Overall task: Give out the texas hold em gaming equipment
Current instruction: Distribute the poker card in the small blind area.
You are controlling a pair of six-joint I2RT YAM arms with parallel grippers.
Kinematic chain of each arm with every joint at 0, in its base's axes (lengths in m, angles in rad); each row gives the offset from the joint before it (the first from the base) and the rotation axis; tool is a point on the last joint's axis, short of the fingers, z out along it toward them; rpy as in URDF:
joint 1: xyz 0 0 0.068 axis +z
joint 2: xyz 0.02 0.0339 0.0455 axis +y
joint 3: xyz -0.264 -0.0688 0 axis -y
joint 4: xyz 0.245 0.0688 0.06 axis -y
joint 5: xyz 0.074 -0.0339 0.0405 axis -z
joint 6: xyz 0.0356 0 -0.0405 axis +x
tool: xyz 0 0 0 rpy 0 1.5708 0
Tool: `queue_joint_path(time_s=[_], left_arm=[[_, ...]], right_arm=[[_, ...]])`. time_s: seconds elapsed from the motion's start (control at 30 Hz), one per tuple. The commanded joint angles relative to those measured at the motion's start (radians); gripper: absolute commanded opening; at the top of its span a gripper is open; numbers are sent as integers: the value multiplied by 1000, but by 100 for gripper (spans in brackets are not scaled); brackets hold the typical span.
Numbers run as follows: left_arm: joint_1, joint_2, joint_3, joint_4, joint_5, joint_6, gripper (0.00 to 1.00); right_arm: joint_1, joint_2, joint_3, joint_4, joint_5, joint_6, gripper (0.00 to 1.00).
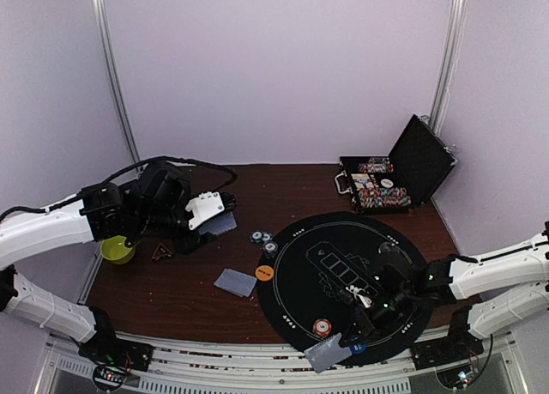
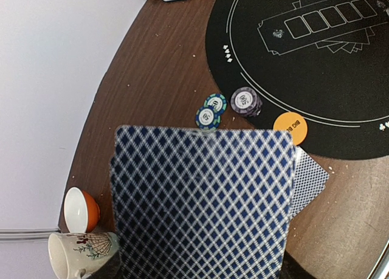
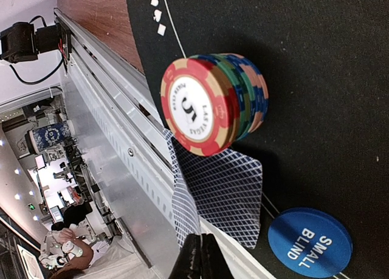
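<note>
The brown table top shows matt wood grain. The round black playing mat looks like dull, soft cloth. The blue diamond-backed playing card is smooth coated paper (faintly sheeny). The red-and-cream striped chip stack and the round blue disc look like hard satin plastic. The silver table-edge rail is brushed metal. The cream mug and the orange bowl are glossy and glazed.

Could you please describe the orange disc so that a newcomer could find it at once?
Find the round black mat on the brown table. On its left rim, just nearer the robot than the striped poker chips, lies the orange disc. It is flat and plain orange with black lettering, unlike the striped chips and the blue-patterned card beside it.
</note>
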Motion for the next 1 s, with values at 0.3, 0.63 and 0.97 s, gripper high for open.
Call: queue_joint_path(time_s=[0.3,0.63,0.97], left_arm=[[1,-20,18,43,0,3,60],[1,-25,17,41,-1,5,60],[1,-21,18,41,0,2,60]], right_arm=[[4,-3,6,46,-43,23,0],[5,37,7,54,-29,15,0],[5,25,2,-21,15,-2,16]])
